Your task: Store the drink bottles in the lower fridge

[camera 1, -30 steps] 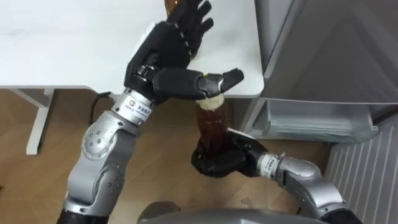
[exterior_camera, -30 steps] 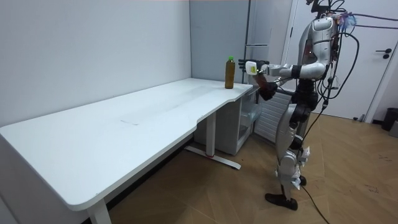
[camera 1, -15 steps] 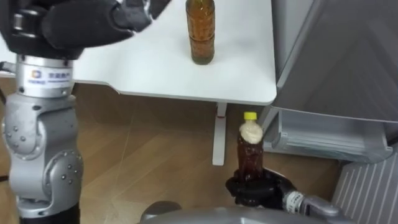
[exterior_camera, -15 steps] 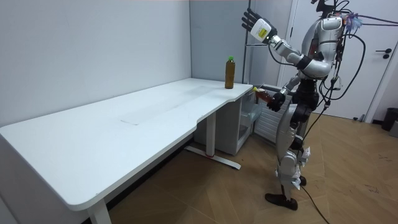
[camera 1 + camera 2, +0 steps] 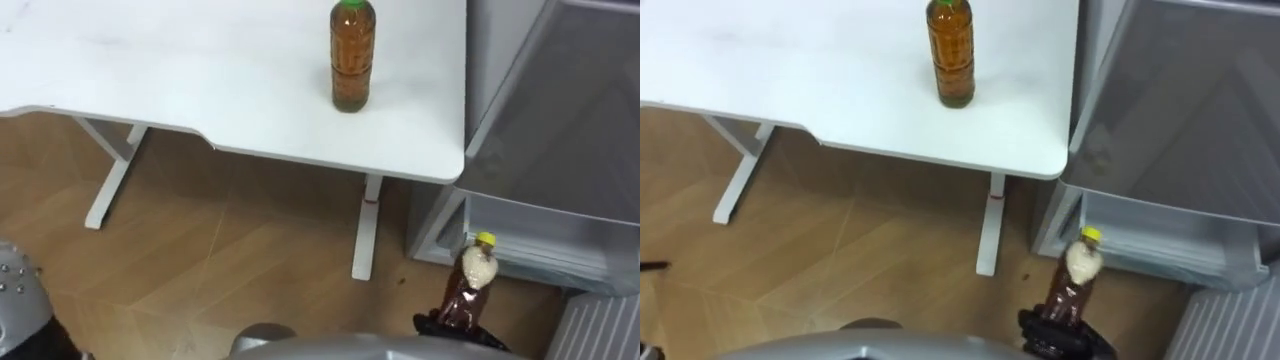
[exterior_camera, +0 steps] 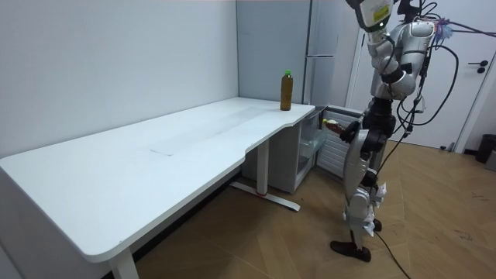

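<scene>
While standing at the end of the white table (image 5: 150, 60) with the left hand (image 6: 377, 9) raised overhead, leaves the green-capped bottle (image 5: 352, 55) upright on it and clasps the yellow-capped bottle (image 5: 468, 285) in the right hand (image 5: 1038, 328), fingers curled round its base, just before the open lower fridge (image 5: 540, 232).

The white table (image 5: 180, 70) is standing on the wood floor (image 5: 230, 270), resting on white legs (image 5: 108, 185) with flat feet. 1 bottle (image 5: 352, 55) is sitting directly on its top — amber drink, green cap. It is standing upright near the table's right end, back from the front edge and well apart from the rounded right corner.
</scene>
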`<state>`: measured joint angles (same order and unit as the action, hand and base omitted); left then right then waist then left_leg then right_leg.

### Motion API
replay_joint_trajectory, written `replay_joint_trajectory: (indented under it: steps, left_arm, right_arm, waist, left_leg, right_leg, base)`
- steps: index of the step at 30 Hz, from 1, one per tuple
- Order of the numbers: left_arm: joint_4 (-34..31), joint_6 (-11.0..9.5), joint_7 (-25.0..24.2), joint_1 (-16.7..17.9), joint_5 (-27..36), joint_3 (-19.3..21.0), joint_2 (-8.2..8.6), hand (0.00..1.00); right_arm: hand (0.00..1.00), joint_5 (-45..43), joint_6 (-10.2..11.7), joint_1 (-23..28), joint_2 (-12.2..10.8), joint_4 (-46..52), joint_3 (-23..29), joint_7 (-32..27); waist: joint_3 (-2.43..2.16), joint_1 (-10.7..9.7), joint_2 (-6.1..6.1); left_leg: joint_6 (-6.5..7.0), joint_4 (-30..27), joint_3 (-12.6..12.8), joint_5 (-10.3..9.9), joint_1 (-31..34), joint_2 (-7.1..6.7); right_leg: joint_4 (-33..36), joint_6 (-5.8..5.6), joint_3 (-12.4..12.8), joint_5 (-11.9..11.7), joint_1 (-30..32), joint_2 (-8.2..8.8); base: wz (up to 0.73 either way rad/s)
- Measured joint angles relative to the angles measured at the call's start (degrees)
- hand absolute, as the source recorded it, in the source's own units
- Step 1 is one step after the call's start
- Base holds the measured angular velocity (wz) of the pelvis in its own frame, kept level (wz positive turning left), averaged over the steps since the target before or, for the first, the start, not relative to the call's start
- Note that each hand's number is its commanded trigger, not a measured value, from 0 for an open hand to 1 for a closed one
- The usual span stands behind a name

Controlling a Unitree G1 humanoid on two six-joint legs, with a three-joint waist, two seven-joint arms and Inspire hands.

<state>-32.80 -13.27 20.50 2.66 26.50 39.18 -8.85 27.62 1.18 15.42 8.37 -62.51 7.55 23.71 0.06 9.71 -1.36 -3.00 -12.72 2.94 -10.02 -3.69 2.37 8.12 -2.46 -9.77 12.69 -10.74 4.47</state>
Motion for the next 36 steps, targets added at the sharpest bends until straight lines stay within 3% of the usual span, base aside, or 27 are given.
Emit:
replay_joint_trajectory:
  steps: [5, 8, 11, 13, 16, 20, 26, 29, 33, 36]
  left_arm:
    - [10.6, 0.1, 7.7, 2.7, 0.7, 1.8, -0.19, 0.00]
    - [18.3, 1.4, 9.4, 6.3, 2.1, 1.3, -0.17, 0.00]
    - [26.8, 3.6, 10.3, 10.7, 5.3, -2.4, -0.15, 0.00]
    - [36.2, 4.9, 9.8, 12.9, 9.0, -6.8, -0.17, 0.00]
    - [48.5, 7.4, 7.8, 14.9, 15.7, -11.7, -0.13, 0.00]
    - [61.4, 9.8, 4.7, 16.3, 18.0, -16.4, -0.07, 0.00]
    - [74.1, 13.3, 0.8, 15.5, 20.6, -20.0, -0.62, 0.00]
    - [80.3, 15.9, -2.6, 15.2, 25.3, -23.8, -0.58, 0.00]
    - [84.0, 17.0, -5.7, 14.1, 29.0, -24.7, -1.27, 0.00]
    - [91.3, 18.0, -8.0, 9.8, 28.7, -26.1, -2.66, 0.00]
  right_arm:
    - [1.00, 6.1, -2.3, 1.2, 0.2, -0.1, 2.6, -4.3]
    - [1.00, 10.1, -4.0, 1.0, 0.1, -1.3, 2.9, -6.5]
    - [1.00, 13.8, -5.7, 0.9, 0.1, -1.1, 2.9, -8.6]
    - [1.00, 16.3, -6.9, 0.2, 0.1, -0.9, 3.2, -9.9]
    - [1.00, 19.9, -7.9, -1.0, 0.3, -0.3, 3.6, -11.1]
    - [1.00, 26.6, -9.8, -3.2, 1.2, -0.6, 4.8, -11.2]
    - [1.00, 32.9, -11.2, -7.2, 4.5, -1.2, 4.8, -12.1]
    - [1.00, 36.6, -11.3, -10.7, 6.8, -2.5, 4.6, -12.8]
    - [1.00, 39.1, -11.6, -14.3, 8.4, -4.3, 2.5, -13.5]
    - [1.00, 40.6, -11.5, -19.3, 8.9, -5.2, 0.9, -14.8]
  waist:
    - [-0.05, -0.3, -1.09]
    - [-0.13, -0.6, -0.83]
    - [-0.22, -1.6, -0.34]
    - [-0.27, -1.9, -0.09]
    - [-0.20, -2.5, 0.03]
    - [-0.14, -3.3, 0.44]
    - [0.22, -4.0, -0.91]
    - [0.11, -4.8, -3.03]
    - [0.08, -5.1, -3.38]
    - [0.45, -4.9, -2.87]
  left_leg:
    - [0.01, 0.3, 0.0, 0.0, -0.4, -0.05]
    - [0.01, 0.6, 0.2, 0.0, -0.7, -0.05]
    - [0.01, 1.0, 0.2, 0.0, -0.9, -0.19]
    - [0.01, 1.3, 0.4, 0.0, -1.1, -0.21]
    - [0.01, 1.4, 0.8, 0.0, -1.2, -0.21]
    - [0.01, 1.4, 0.8, 0.0, -1.1, -0.22]
    - [0.06, 1.1, 0.6, 0.0, -0.2, -0.22]
    - [0.27, 0.9, 0.8, 0.1, 1.8, -0.26]
    - [0.33, 0.9, 0.5, 0.9, 5.3, -0.25]
    - [0.40, 0.7, 0.9, 1.4, 8.6, -0.09]
  right_leg:
    - [-0.1, -0.03, 0.2, 0.0, -0.3, 0.00]
    - [-0.1, -0.01, 0.4, 0.0, -0.3, 0.02]
    - [-0.1, 0.00, 0.2, 0.0, -0.3, 0.17]
    - [-0.2, 0.00, 0.3, 0.0, -0.3, 0.20]
    - [-0.3, -0.01, 0.5, 0.0, -0.3, 0.28]
    - [-0.3, -0.01, 0.6, 0.0, -0.2, 0.27]
    - [0.0, -0.02, 0.5, 0.0, 0.6, 0.28]
    - [1.0, -0.03, 0.6, 0.0, 3.0, 0.43]
    - [2.9, 0.05, 0.5, 0.1, 7.1, 0.54]
    - [5.4, 0.10, 0.9, 0.1, 11.7, 0.61]
  base:
    - [-0.02]
    - [-0.03]
    - [0.00]
    - [-0.03]
    - [-0.06]
    - [0.00]
    - [0.01]
    - [-0.01]
    - [0.02]
    - [-0.05]
